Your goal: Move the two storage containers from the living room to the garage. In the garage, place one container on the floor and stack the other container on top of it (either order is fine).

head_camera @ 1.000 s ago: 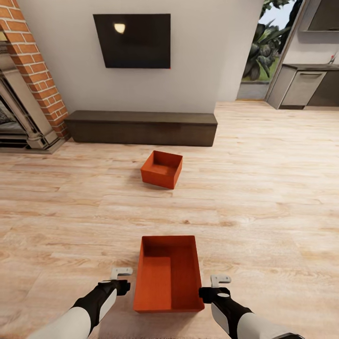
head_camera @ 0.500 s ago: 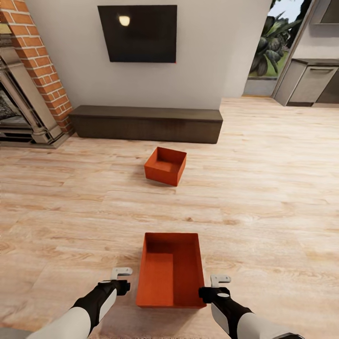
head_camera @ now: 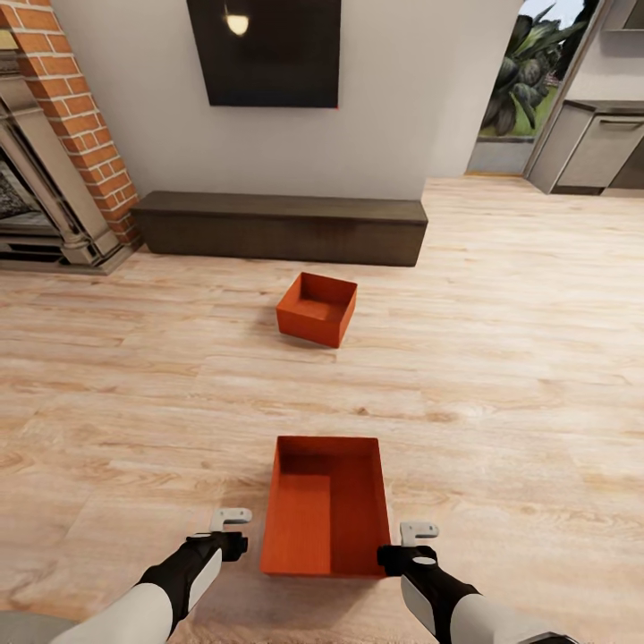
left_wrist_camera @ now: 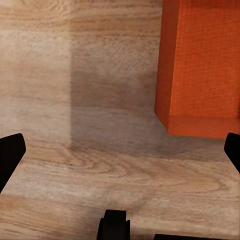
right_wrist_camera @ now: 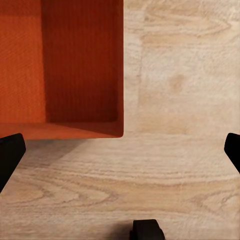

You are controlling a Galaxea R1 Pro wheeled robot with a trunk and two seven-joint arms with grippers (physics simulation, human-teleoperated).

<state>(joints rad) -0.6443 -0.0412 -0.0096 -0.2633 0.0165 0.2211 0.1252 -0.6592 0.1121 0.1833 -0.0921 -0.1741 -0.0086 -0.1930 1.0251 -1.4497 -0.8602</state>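
Two orange-red open box bins sit on the light wood plank floor (head_camera: 501,376): near bin (head_camera: 326,519) between left gripper (head_camera: 231,517) and right gripper (head_camera: 418,529), both jaws wide and empty; far bin (head_camera: 317,309) before the long dark bench (head_camera: 279,228).

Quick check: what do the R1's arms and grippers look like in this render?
In the head view both arms have white forearm shells that turn into black wrist sections. The left gripper and right gripper each have black fingers and a pale grey, flat bracket. In the wrist views the fingertips show as black wedges at the picture's edges, with a black block of the mount between them. No cables or markings visible.
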